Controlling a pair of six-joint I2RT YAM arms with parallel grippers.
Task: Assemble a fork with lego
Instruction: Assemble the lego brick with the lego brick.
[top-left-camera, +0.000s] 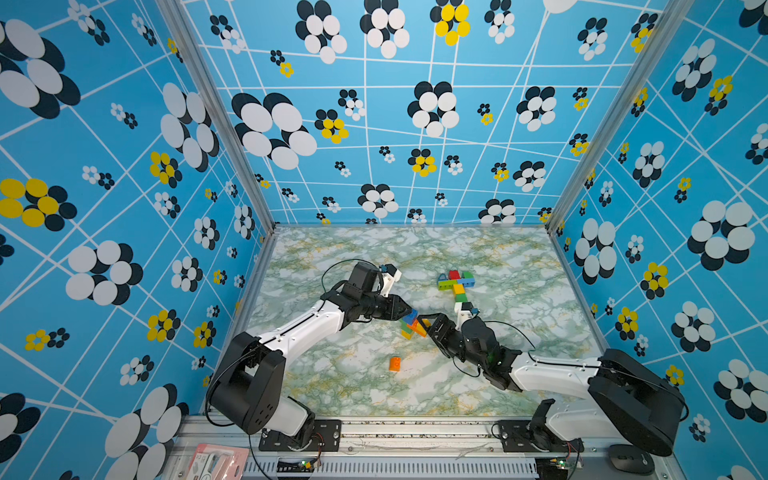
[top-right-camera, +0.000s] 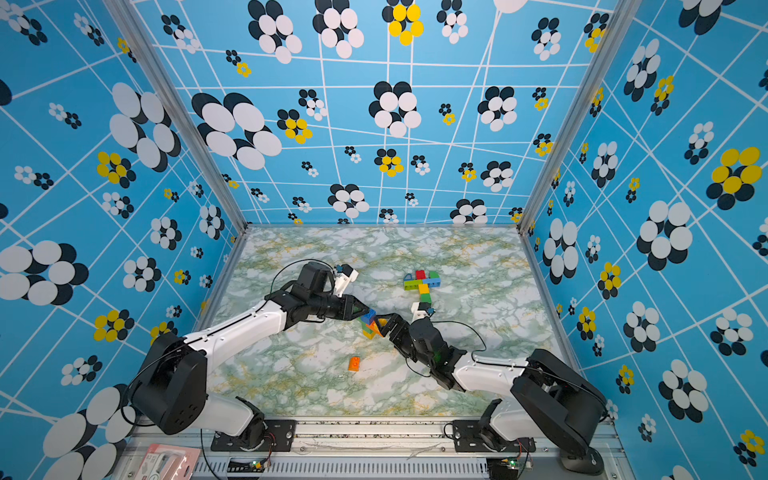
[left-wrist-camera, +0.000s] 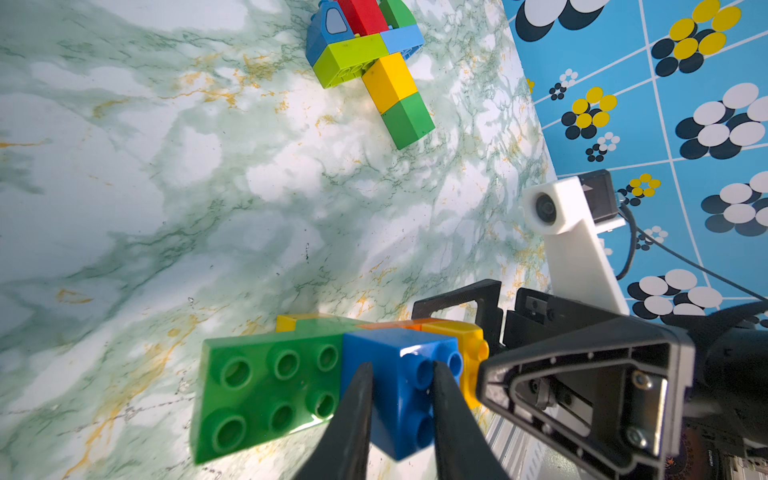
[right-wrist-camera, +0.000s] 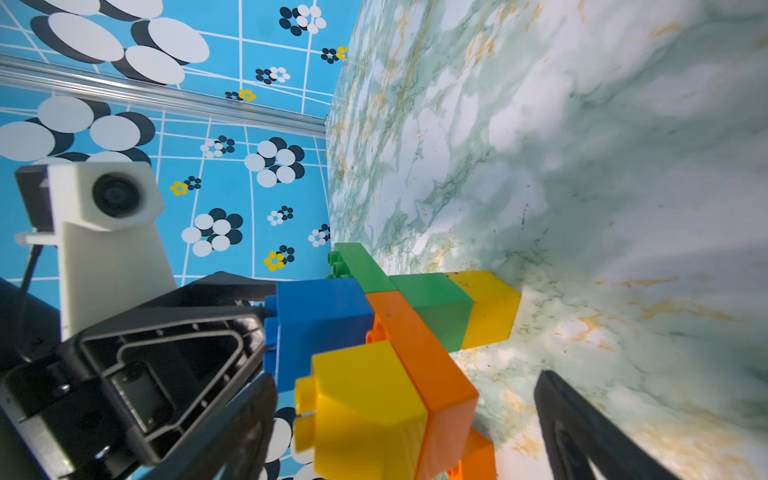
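A small lego cluster (top-left-camera: 411, 327) (top-right-camera: 371, 326) is lifted at mid-table between both arms: a blue brick (left-wrist-camera: 388, 349), a green plate (left-wrist-camera: 266, 386), an orange brick (right-wrist-camera: 419, 345) and a yellow brick (right-wrist-camera: 361, 386). My left gripper (left-wrist-camera: 401, 365) (top-left-camera: 409, 312) is shut on the blue brick. My right gripper (right-wrist-camera: 405, 378) (top-left-camera: 424, 324) stands open, its fingers wide on either side of the yellow and orange end, with gaps showing. A T-shaped lego piece (top-left-camera: 455, 284) (left-wrist-camera: 374, 62) of red, green, lime, blue and yellow bricks lies farther back.
A loose orange brick (top-left-camera: 395, 363) (top-right-camera: 354, 363) lies on the marble table (top-left-camera: 332, 374) nearer the front. Patterned blue walls (top-left-camera: 124, 208) close in the left, back and right sides. The two wrists nearly meet at the cluster.
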